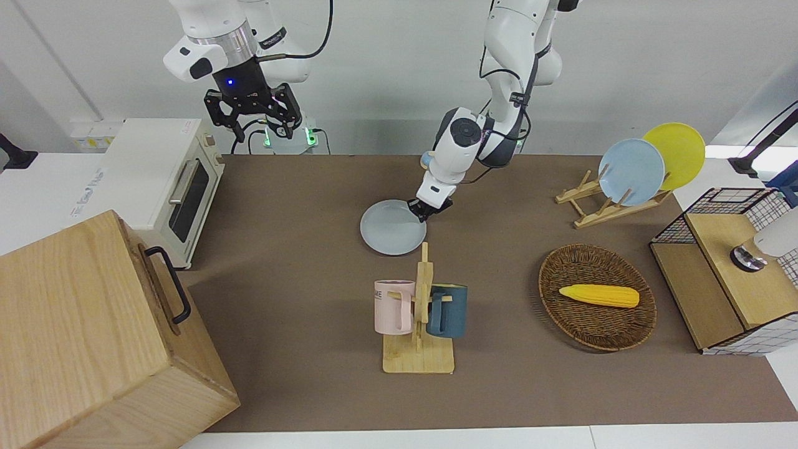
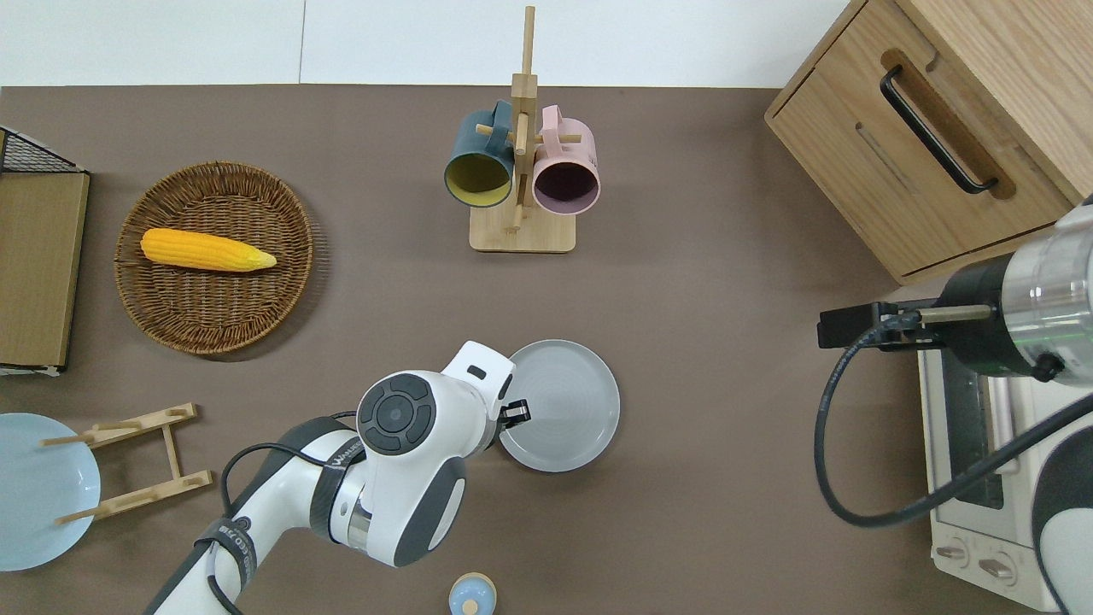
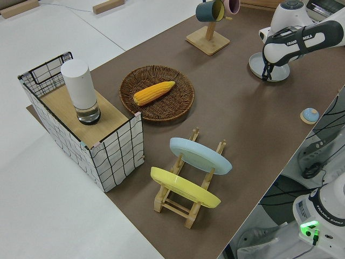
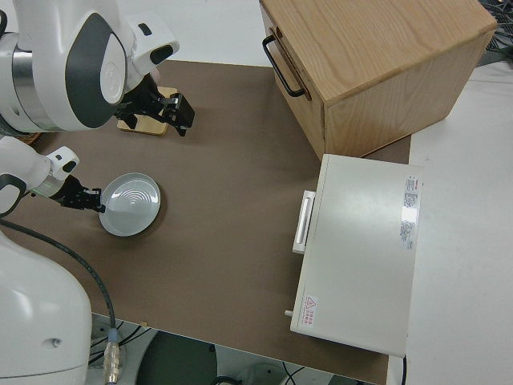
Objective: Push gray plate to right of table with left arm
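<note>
The gray plate (image 1: 391, 229) (image 2: 572, 410) (image 4: 132, 207) lies flat on the brown table (image 2: 726, 299), nearer to the robots than the mug rack (image 2: 521, 171). My left gripper (image 1: 424, 212) (image 2: 516, 414) (image 3: 266, 77) (image 4: 86, 200) is low and shut. Its tips touch the plate's rim on the edge toward the left arm's end of the table. It holds nothing. The plate also shows in the left side view (image 3: 278, 74), partly hidden by the arm. My right gripper (image 1: 252, 125) is parked, open and empty.
The mug rack holds a pink and a dark blue mug. A toaster oven (image 2: 982, 461) and a wooden box (image 2: 931, 128) stand at the right arm's end. A wicker basket (image 2: 213, 307) with corn and a plate rack (image 1: 614, 199) are at the left arm's end. A small blue bell (image 2: 471, 595) sits near the robots.
</note>
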You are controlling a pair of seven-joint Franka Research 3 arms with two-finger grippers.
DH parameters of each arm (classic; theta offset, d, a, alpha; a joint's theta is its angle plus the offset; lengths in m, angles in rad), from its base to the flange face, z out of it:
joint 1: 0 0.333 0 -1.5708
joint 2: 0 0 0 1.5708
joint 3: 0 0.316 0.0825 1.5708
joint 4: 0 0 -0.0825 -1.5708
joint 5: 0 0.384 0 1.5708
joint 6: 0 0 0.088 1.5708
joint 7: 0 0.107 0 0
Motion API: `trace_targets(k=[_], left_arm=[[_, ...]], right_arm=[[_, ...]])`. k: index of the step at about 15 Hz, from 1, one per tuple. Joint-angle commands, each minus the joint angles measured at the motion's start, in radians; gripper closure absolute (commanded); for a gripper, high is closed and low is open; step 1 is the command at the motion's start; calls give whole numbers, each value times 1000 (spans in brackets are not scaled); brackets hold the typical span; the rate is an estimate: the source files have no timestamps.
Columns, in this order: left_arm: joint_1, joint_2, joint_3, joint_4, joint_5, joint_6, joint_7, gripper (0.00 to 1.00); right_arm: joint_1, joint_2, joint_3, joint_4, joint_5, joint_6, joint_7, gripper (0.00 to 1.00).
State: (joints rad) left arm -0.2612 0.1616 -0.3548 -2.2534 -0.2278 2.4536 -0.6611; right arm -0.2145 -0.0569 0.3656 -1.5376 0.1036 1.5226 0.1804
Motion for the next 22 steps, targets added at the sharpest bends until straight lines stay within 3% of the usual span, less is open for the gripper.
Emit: trace_targets(k=[1,8,12,22], left_arm=[[-44,52,5,15,-11,48,-20,1000],[-81,65,2,46,-11,51,-52,1000],[-82,111,-30,77,-11,61,-61,1000],[-125,142,-32,107,-10,120,-112,1000]], right_arm=[[-6,6,4,14,16,-5,2,5],[-6,6,3,14,16,-5,2,5],[-6,6,4,14,16,-5,2,5],[-6,6,3,14,16,-5,2,5]])
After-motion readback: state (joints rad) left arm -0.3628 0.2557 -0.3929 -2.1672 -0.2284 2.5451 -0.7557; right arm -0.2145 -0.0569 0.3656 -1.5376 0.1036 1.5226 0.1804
